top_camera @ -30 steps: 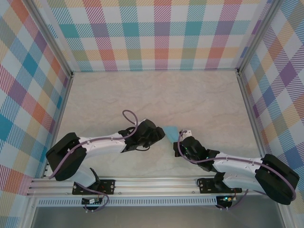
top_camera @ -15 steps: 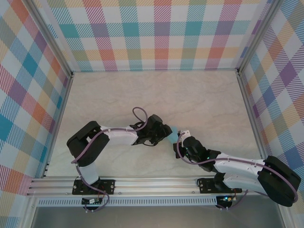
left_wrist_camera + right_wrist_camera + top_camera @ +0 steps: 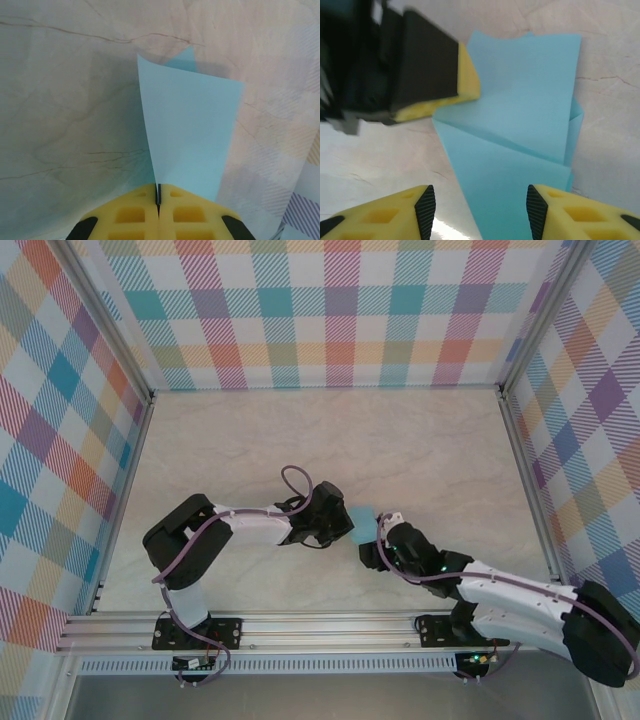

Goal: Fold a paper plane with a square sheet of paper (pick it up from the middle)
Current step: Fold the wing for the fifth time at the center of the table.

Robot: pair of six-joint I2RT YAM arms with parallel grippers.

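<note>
Left jaws pinching paper plane (image 3: pixel 190 135), layered folds from right wrist

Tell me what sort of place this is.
Probably a robot test booth, not a home or workshop: plaid panel walls enclose a pale table, an aluminium rail runs along its near edge, and the left gripper pinches light blue paper.

No writing, label, brand mark or number can be read anywhere from where I stand; the light blue folded sheet of paper (image 3: pixel 190 140) is plain, and the pale marbled table top (image 3: pixel 300 440) and the pastel checked walls (image 3: pixel 340 310) carry only their patterns
</note>
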